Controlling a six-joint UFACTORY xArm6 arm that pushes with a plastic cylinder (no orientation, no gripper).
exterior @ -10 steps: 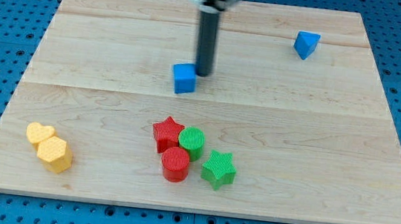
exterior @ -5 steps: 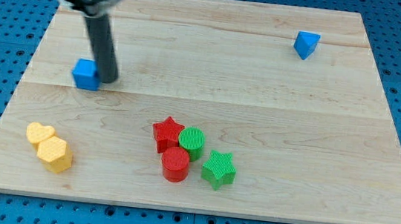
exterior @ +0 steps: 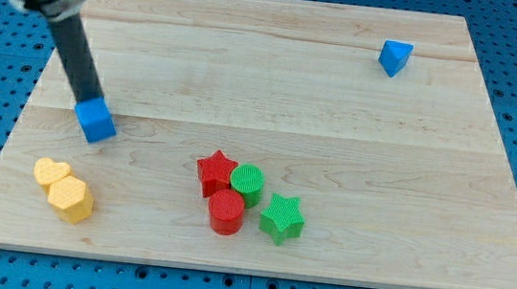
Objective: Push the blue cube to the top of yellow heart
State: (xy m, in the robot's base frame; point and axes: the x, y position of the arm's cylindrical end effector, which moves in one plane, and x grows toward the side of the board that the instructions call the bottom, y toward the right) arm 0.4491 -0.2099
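The blue cube (exterior: 96, 121) lies at the view's left on the wooden board, above and slightly right of the yellow heart (exterior: 50, 172). My tip (exterior: 87, 101) touches the cube's upper left edge; the rod leans up toward the view's top left. The yellow heart sits near the board's lower left, touching a yellow hexagon block (exterior: 73, 198) just below right of it. A gap of bare board separates the cube from the heart.
A red star (exterior: 216, 172), green cylinder (exterior: 248, 181), red cylinder (exterior: 226, 211) and green star (exterior: 282, 216) cluster at the lower middle. A blue triangular block (exterior: 395, 56) lies at the upper right. The board's left edge (exterior: 12, 128) is close to the cube.
My tip pushed the blue cube from the board's middle far to the left, then swung to its upper side and moved it slightly down toward the yellow heart.
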